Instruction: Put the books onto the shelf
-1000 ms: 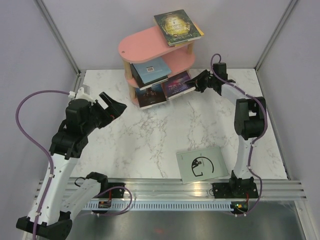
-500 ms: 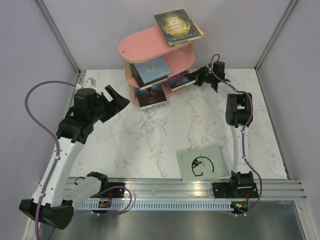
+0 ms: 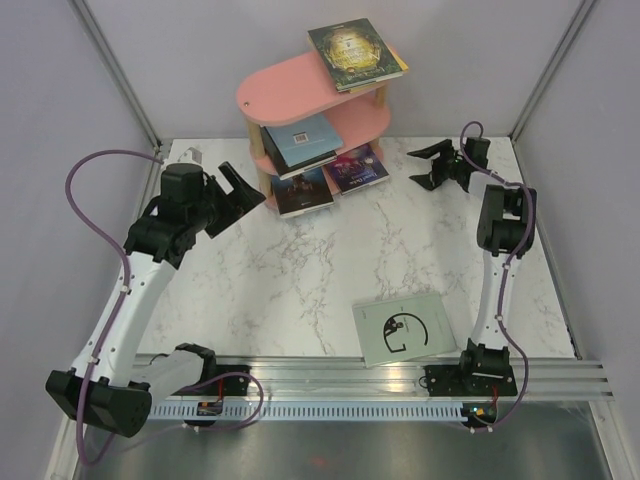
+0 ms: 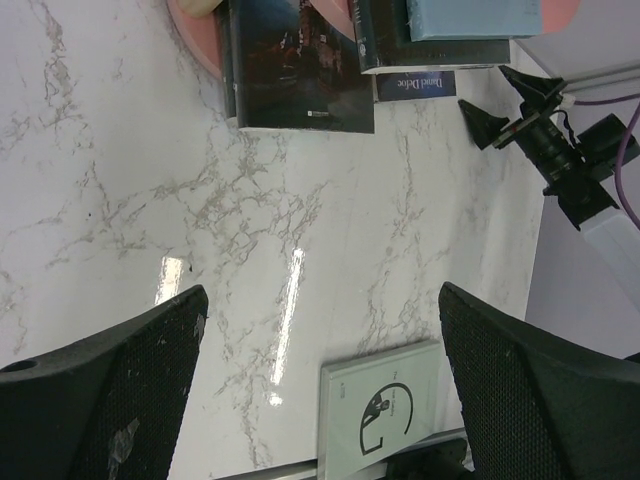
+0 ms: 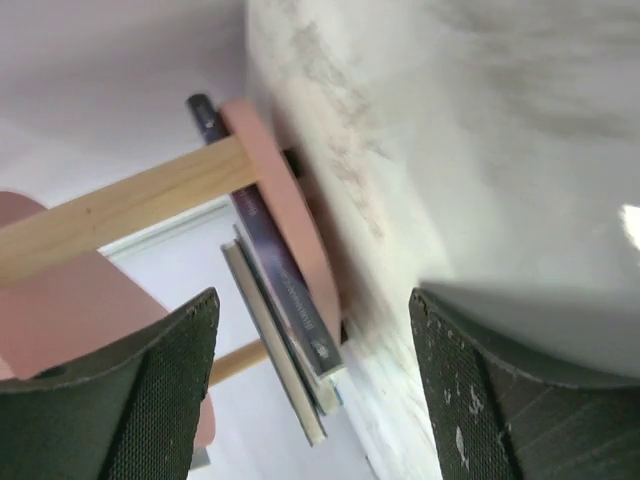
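On the marble table [image 3: 300,270], the pale grey-green book [image 3: 404,329] lay flat, much nearer the front edge than both pairs of jaws. The left gripper [image 3: 243,187] and right gripper [image 3: 422,166] gaped empty on either side of the shelf [image 3: 290,85]. The book looked thin, light and probably floppy and slick, so it seemed best pinched near its spine.

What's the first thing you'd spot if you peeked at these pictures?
The pink shelf at the back of the marble table catches the eye first, with a green-gold book hanging over the edge of its top board. One pale grey-green book lies alone on the table near the right arm's base. The right gripper hovers open and empty beside the shelf.
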{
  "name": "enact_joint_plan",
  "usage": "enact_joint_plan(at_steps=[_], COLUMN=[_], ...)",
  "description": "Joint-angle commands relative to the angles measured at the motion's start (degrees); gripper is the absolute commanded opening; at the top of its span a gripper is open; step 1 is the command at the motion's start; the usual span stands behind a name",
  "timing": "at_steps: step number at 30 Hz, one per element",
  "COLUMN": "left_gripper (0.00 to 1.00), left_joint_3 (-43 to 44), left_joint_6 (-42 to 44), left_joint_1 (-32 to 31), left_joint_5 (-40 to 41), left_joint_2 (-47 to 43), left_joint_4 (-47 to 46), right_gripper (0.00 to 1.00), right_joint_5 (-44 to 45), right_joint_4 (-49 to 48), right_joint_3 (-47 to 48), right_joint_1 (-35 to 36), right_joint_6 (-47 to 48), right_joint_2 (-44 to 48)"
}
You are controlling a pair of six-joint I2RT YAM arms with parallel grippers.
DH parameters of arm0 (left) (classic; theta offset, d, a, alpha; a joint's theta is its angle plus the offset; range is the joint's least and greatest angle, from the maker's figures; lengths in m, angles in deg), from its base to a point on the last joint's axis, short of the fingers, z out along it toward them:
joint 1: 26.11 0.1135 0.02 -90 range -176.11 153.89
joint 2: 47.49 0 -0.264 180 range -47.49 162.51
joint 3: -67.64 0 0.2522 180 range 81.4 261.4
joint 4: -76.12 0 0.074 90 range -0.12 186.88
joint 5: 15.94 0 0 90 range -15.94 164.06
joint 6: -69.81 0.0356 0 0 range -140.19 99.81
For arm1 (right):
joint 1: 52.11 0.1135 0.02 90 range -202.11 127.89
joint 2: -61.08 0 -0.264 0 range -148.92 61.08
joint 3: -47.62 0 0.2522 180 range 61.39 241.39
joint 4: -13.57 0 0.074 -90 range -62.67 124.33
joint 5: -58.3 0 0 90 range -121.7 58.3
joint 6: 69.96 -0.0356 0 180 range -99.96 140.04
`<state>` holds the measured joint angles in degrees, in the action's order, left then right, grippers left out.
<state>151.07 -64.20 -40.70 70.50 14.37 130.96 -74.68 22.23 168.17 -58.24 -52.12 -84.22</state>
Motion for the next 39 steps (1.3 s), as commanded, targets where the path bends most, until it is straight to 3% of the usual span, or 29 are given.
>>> enact_joint_plan(at_steps=[1,7,9,14,17,22,27,31,39], left_gripper=[0.98,0.99,0.99,1.00,1.00,1.00,1.00,1.00,1.00], left_joint_3=[2.93,2.41,-0.39,-7.08,-9.28,-13.50,-19.30,-20.89,-21.68], left_joint_6=[1.29,4.10,5.60,5.95,7.70,8.50,8.94,10.17,5.95], left_joint_1=[0.18,0.18,0.09,-2.45,-6.48,-10.72,-11.95,-15.81,-26.18], left_joint_5=[-1.37,-5.49,-10.75,-23.15,-25.28,-25.89,-29.40,-30.99,-31.17], left_joint_2=[0.54,1.85,2.99,6.85,10.28,13.80,15.12,19.60,28.39], left_joint_4=[-1.18,-2.76,-5.20,-11.10,-11.90,-13.04,-17.43,-19.45,-29.37], right_gripper=[0.81,0.81,0.81,0.80,0.79,0.74,0.73,0.72,0.71], right_joint_5=[4.91,6.59,8.17,22.39,32.75,40.15,40.70,37.98,29.37], right_joint_4=[9.65,14.94,17.56,41.28,51.75,55.37,57.57,57.31,51.26], right_joint_3=[-3.76,-13.41,-16.85,-19.07,-24.67,-41.96,-56.12,-64.84,-73.46], right_joint_1=[-2.47,-5.55,-6.00,-6.35,-6.35,-6.35,-6.44,-6.00,-0.39], right_joint_6=[8.51,15.02,16.08,29.15,34.26,38.49,40.87,41.05,34.82], right_joint_2=[6.42,15.82,21.00,30.22,36.82,49.47,61.17,67.93,71.03])
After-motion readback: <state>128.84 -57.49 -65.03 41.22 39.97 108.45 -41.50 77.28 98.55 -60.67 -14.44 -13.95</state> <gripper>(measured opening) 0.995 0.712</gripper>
